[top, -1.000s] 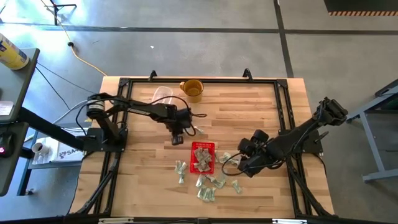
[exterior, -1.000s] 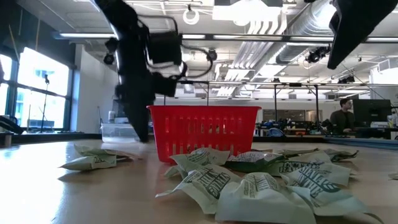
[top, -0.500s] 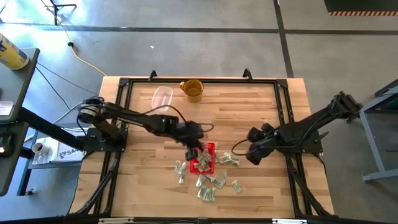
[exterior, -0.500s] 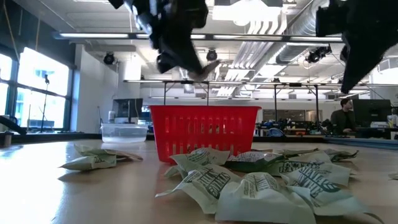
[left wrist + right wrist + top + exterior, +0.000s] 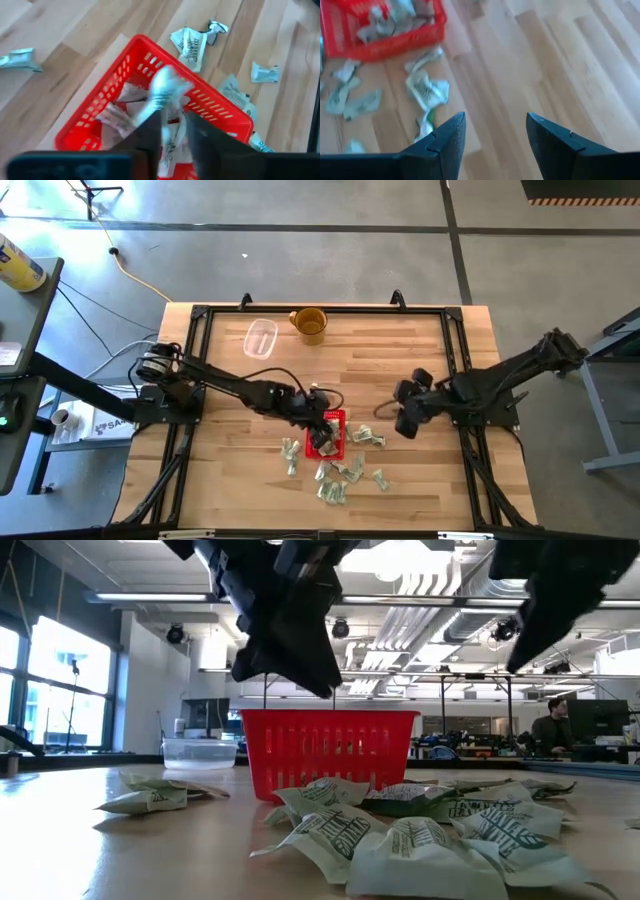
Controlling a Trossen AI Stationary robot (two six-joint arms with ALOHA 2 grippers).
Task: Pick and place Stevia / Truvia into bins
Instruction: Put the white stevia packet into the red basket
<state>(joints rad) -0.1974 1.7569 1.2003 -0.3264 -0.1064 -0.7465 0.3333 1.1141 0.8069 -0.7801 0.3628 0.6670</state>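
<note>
Nearest in the low view, a heap of Stevia / Truvia packets (image 5: 400,835) lies loose across the lower right of the frame, with two more (image 5: 150,795) at lower left. They sit scattered on the wooden surface (image 5: 390,365), presumably tipped out there as the supply still to be cleared.

Just behind them, at centre frame, stands the red bin (image 5: 328,750). The high view puts it low in the middle of the surface, with packets along its left, right and lower sides, so neither arm has far to reach.

Directly above the bin hangs the left hand (image 5: 172,125). In its wrist view the two fingers stand a narrow gap apart, and a pale, blurred packet (image 5: 165,87) sits at their tips over the bin's inside. I judge this to be the release, the hand held over the bin so the packet falls in with those already there (image 5: 120,117); whether the fingers actually grip it I cannot tell.

Right of centre in the high view, the right hand (image 5: 408,420) is raised over bare wood near the packets at the bin's right. Its fingers (image 5: 445,145) are spread wide with nothing between them, probably ready for another pick.

Farthest, at the top of the high view, a clear container (image 5: 260,335) and a yellow mug (image 5: 310,324) stand apart from the work.
</note>
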